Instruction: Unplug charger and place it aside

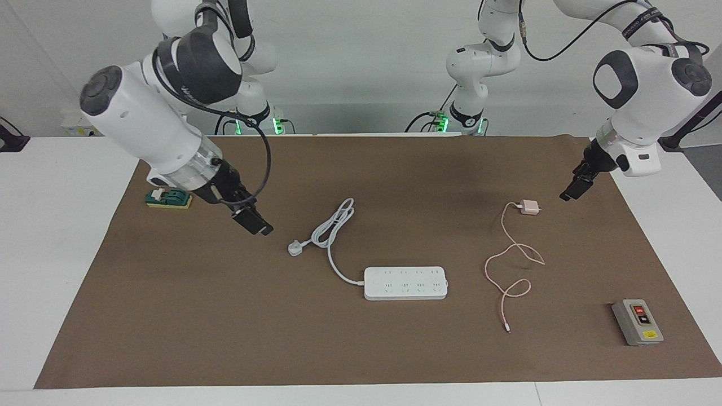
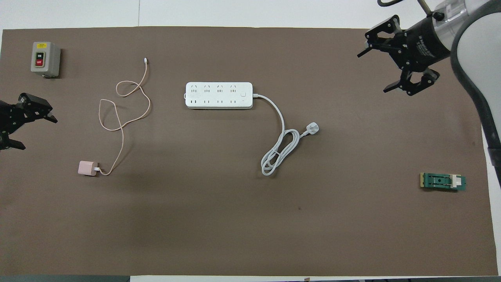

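Two arms up, both holding nothing. Right gripper (image 2: 395, 58) wide open over the mat's (image 1: 395, 349) right-arm end; left gripper (image 2: 23, 125) open. Power strip (image 1: 406, 282) empty. Charger (image 1: 529, 207) lies toward left-arm edge: task looks done.

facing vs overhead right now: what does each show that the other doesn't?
Facing only: both arm bases and whole arms, plus the wall. It shows the left gripper and right gripper raised off the mat.

Overhead only: both grippers' jaws spread open, and the power strip's sockets clearly laid out.

Both: the charger lying free on the mat, unplugged, its cable looped toward the grey switch box; the strip's coiled cord; the green part at the right arm's end.
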{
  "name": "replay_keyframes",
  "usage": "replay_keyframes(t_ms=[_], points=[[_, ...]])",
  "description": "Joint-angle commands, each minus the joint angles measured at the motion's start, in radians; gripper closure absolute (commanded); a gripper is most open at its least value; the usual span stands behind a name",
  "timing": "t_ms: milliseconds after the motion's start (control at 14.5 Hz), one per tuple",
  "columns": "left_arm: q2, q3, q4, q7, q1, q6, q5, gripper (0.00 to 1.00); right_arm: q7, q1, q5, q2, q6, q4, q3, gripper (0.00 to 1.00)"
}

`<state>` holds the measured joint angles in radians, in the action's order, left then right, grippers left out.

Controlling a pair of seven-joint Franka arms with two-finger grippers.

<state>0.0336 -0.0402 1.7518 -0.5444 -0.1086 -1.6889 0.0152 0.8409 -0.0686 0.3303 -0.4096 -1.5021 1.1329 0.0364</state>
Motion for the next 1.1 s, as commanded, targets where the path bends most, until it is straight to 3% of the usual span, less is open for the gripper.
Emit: replay_keyframes(t_ms=[0, 276, 552, 1034], points=[[-0.04, 0.005, -0.037, 0.166, 0.017, 0.081, -0.02, 0.0, -0.245, 0.016, -0.104, 0.054, 0.019, 0.044, -0.012, 0.0], [-0.104, -0.033, -0.067, 0.386, 0.017, 0.182, -0.018, 0.0, -0.624, 0.026, -0.226, 0.107, 0.034, 0.047, -0.012, 0.0], [-0.127, -0.03, -0.067, 0.604, 0.02, 0.192, -0.02, 0.0, -0.83, 0.055, -0.306, 0.167, 0.089, 0.065, -0.012, 0.0], [-0.012, 0.031, -0.141, 0.606, 0.125, 0.216, -0.02, 0.0, -0.97, 0.11, -0.364, 0.4, 0.063, 0.362, -0.026, 0.0]])
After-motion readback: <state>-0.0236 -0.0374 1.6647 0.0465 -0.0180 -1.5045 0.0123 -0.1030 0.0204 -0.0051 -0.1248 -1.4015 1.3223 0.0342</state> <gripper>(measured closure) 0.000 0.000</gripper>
